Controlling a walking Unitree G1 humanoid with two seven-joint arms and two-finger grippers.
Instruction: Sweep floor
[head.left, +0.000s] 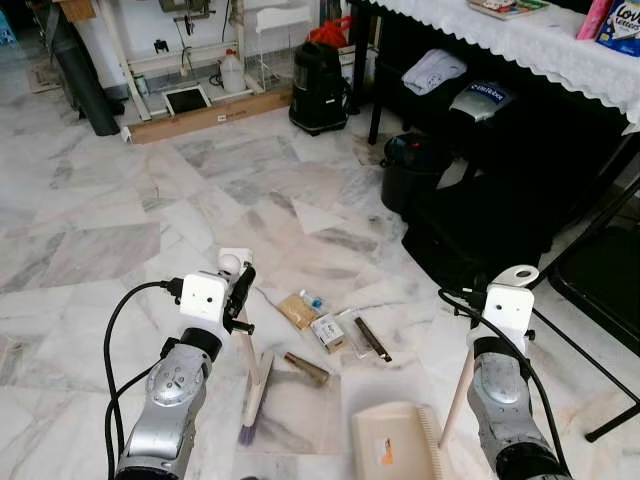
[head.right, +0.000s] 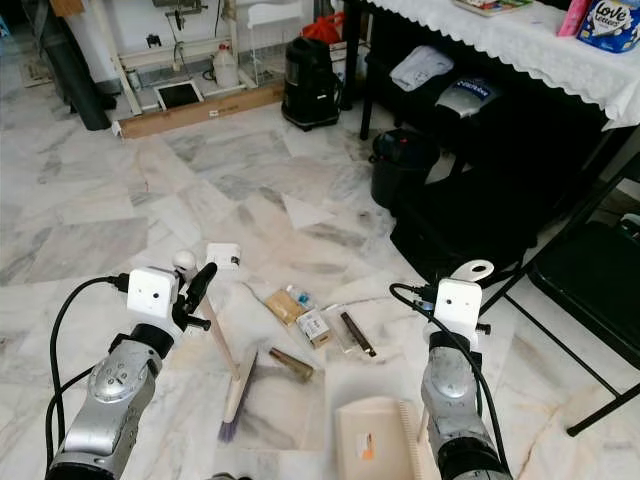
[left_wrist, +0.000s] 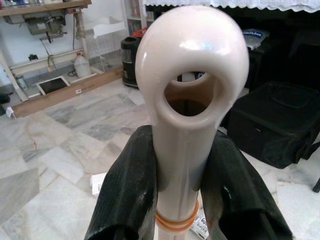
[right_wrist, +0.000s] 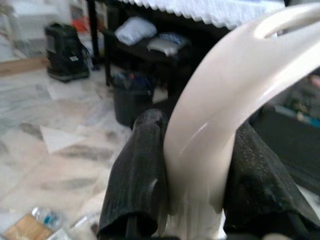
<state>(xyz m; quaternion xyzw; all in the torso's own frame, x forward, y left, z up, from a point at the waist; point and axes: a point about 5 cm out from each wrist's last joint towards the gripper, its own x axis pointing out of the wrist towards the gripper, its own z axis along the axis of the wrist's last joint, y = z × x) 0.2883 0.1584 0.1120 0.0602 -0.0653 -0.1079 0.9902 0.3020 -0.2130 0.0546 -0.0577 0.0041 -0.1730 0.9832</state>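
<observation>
My left gripper (head.left: 240, 290) is shut on the cream handle of a small broom (head.left: 256, 392), whose purple-tipped bristles rest on the marble floor. In the left wrist view both black fingers (left_wrist: 129, 190) clamp that handle (left_wrist: 187, 90) just below its hanging loop. My right gripper (right_wrist: 200, 165) is shut on the curved cream handle (right_wrist: 225, 100) of a beige dustpan (head.left: 395, 440), which lies flat on the floor to the right of the broom. Litter lies just beyond them: a brown packet (head.left: 298, 310), a small carton (head.left: 328, 332), a dark wrapper (head.left: 372, 338) and a brown tube (head.left: 306, 368).
A table with a white lace cloth (head.left: 540, 40) stands at the right, with black bags (head.left: 490, 220) and a black bin (head.left: 410, 170) beneath it. A black folding chair (head.left: 600, 275) is at the far right. A black vacuum (head.left: 318, 88) and a wooden plank (head.left: 210, 112) sit far ahead.
</observation>
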